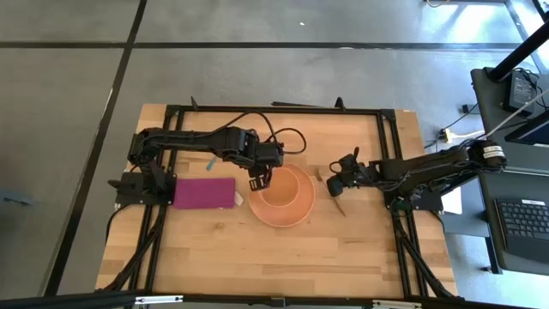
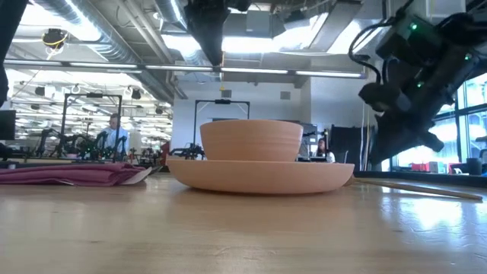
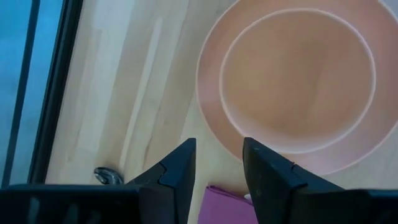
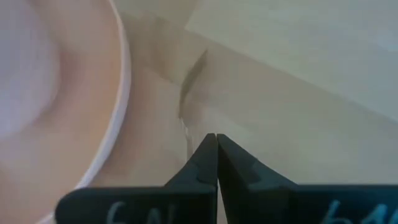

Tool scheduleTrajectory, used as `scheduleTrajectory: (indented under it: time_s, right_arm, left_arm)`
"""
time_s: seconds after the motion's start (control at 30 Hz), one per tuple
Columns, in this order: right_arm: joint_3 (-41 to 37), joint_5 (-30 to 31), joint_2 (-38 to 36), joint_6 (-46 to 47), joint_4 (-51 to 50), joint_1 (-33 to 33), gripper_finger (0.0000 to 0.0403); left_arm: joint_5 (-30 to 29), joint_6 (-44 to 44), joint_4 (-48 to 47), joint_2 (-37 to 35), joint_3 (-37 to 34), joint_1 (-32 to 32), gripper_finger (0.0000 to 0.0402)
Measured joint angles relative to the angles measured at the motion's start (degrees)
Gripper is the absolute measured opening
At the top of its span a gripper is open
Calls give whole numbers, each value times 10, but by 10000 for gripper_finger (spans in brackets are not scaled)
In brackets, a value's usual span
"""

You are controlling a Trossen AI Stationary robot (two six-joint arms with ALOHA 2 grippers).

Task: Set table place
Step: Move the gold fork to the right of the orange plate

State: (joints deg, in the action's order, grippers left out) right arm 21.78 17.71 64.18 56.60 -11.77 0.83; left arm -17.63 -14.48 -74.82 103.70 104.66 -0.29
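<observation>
The salmon-orange plate (image 1: 296, 215) lies on the table (image 1: 257, 257), and the matching bowl (image 1: 276, 193) stands in it; the low view shows bowl (image 2: 251, 141) on plate (image 2: 262, 175). The magenta napkin (image 1: 204, 193) lies flat left of the plate. The spoon's blue handle (image 1: 210, 163) peeks out beside my left arm, and its dark end (image 3: 107, 176) rests on the wood. The gold fork (image 2: 426, 188) lies flat right of the plate. My left gripper (image 1: 260, 180) hangs open above the plate's left rim. My right gripper (image 1: 337, 184) is shut, raised above the fork.
The black frame rails (image 1: 274, 110) run along the table's far edge and down both sides. Bare wood lies in front of the plate toward the near edge. A desk with a keyboard (image 1: 523, 219) stands past the right edge. People sit far back in the room (image 2: 114, 133).
</observation>
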Motion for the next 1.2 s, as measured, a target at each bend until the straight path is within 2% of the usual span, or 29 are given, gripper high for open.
scheduleTrajectory:
  time_s: [0.2, 0.4, 0.63, 0.8, 1.0, 1.2]
  right_arm:
    - [0, 23, 51, -1, 76, 0, 3]
    - [0, 23, 109, 20, 96, 0, 3]
    - [0, 21, 135, -42, 246, -1, 3]
    - [1, 20, 131, -45, 224, -3, 3]
    - [1, -27, 130, -28, 162, 13, 3]
    - [1, -13, 116, 2, 78, 51, 3]
  left_arm:
    - [-5, 0, 16, 0, 0, -5, 125]
    - [-12, 12, 19, 0, 0, -5, 125]
    - [-12, 26, 20, 0, 0, -5, 125]
    - [-12, 26, 20, 0, 0, -5, 125]
    - [-13, 26, 20, 0, 0, -5, 125]
    - [-13, 26, 20, 0, 0, -5, 125]
